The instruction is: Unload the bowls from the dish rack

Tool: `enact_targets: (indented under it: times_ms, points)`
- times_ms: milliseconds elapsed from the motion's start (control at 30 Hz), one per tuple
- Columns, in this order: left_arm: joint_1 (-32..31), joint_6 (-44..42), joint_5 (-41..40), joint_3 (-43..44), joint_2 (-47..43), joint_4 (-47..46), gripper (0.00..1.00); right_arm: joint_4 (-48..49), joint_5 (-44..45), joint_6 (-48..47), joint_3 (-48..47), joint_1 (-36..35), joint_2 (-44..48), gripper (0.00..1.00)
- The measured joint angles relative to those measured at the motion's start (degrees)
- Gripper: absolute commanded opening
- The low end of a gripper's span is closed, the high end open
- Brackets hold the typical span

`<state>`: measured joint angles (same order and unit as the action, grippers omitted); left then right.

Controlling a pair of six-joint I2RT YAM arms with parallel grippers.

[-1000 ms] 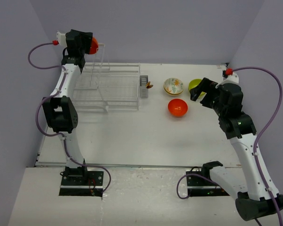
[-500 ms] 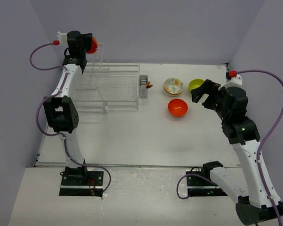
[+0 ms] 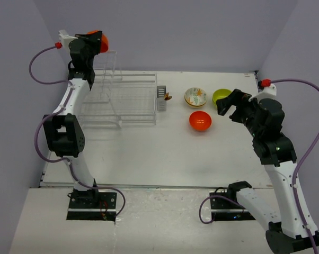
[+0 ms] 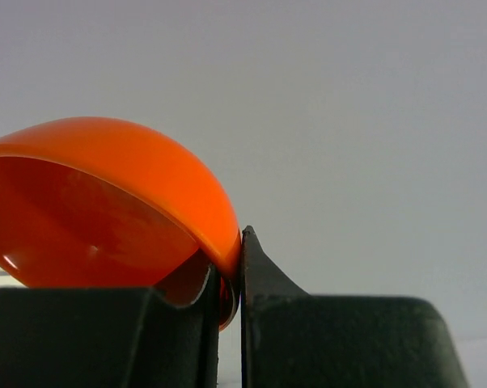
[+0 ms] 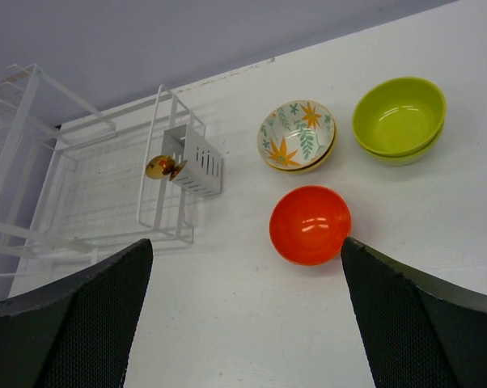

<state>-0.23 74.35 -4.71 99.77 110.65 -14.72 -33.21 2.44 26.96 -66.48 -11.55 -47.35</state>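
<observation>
An orange bowl [image 3: 99, 39] hangs high over the upright tier of the white wire dish rack [image 3: 133, 121], with my left gripper [image 3: 90, 43] shut on its rim. In the left wrist view the rim of that bowl [image 4: 106, 194] is pinched between the two dark fingers of the left gripper [image 4: 231, 252]. Five bowls sit on the table right of the rack: an orange-red one [image 5: 310, 225], a stack of two white flower-patterned ones [image 5: 297, 135] and a stack of two lime green ones [image 5: 399, 118]. My right gripper [image 3: 229, 103] hovers open above them, holding nothing.
A small grey cutlery caddy [image 5: 196, 160] hangs on the rack's right end with a gold utensil [image 5: 158, 167] in it. The rack [image 5: 90, 186] fills the back left of the table. Purple walls close in at the back and sides.
My left gripper has shut on the orange bowl and raised it above the rack's upper tier. The right arm has drifted slightly right, its jaws still wide.
</observation>
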Motion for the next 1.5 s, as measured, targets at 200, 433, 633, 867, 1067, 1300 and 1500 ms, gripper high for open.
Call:
enact_targets:
  times_ms: [200,433,633,867,1067,1300,1500]
  points:
    - [-0.28,-4.87,5.25,-0.37,-4.74,-8.37,0.00,-0.04,-0.55,0.00,-0.79,0.00,-0.85,0.99]
    - [-8.00,-29.33,27.04,16.85,-2.36,-0.17,0.00,-2.08,-0.46,0.07,-6.01,0.24,-4.52,0.99]
    - [-41.22,-71.93,29.03,-3.50,-15.02,16.52,0.00,-5.62,-4.26,0.57,-16.44,4.94,-11.32,0.99]
    - [-60.02,-98.25,26.64,-23.54,-20.11,34.27,0.00,-12.81,-9.01,-1.62,-21.57,4.02,-15.87,0.95]
    - [-61.57,-109.15,22.71,-16.39,-18.21,44.26,0.00,-20.70,-6.16,-4.83,-21.64,-6.93,-25.70,0.82]
    - [-64.81,-114.53,20.37,-13.75,-15.10,50.16,0.00,-25.46,-2.43,-6.01,-17.38,-13.68,-32.02,0.33]
    - [-64.61,-115.73,17.81,-12.35,-12.83,54.38,0.00,-27.54,2.27,-6.05,-17.40,-14.43,-31.87,0.42]
